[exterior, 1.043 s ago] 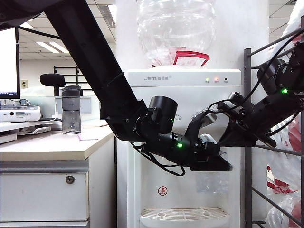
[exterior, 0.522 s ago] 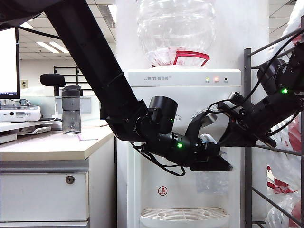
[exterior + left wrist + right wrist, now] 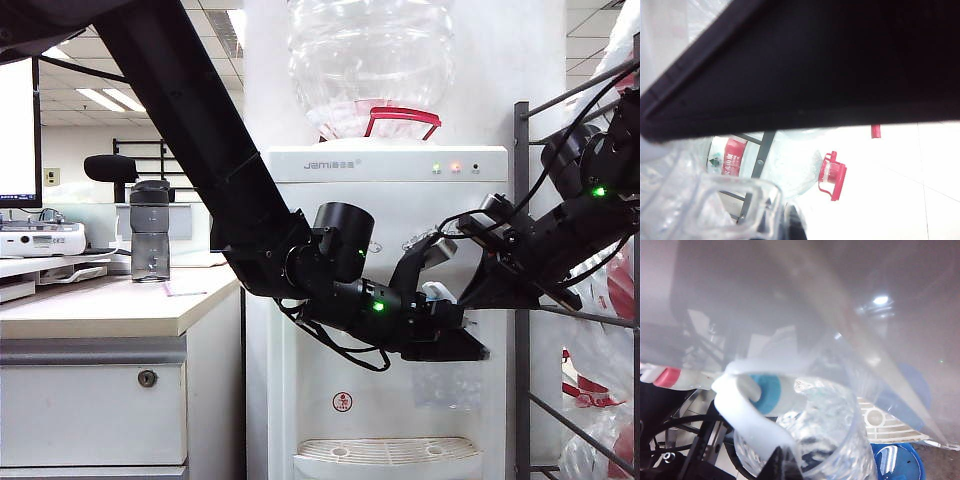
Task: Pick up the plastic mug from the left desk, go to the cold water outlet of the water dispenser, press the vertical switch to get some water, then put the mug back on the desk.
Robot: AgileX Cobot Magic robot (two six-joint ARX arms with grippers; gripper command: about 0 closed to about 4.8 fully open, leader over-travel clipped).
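Two closed grippers at dispenser (image 3: 390, 200): left gripper (image 3: 470, 350) clamping mug (image 3: 825, 440) under tap (image 3: 771, 392), right gripper (image 3: 470, 290) beside lever (image 3: 747, 415); return to desk (image 3: 110, 305) pending.

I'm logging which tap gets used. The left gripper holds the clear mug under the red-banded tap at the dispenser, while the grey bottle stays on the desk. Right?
Not quite: the tap over the plastic mug is the cold water outlet, with a blue band, as the right wrist view shows. The rest stands: the left gripper holds the mug at the water dispenser, and the grey bottle is on the left desk.
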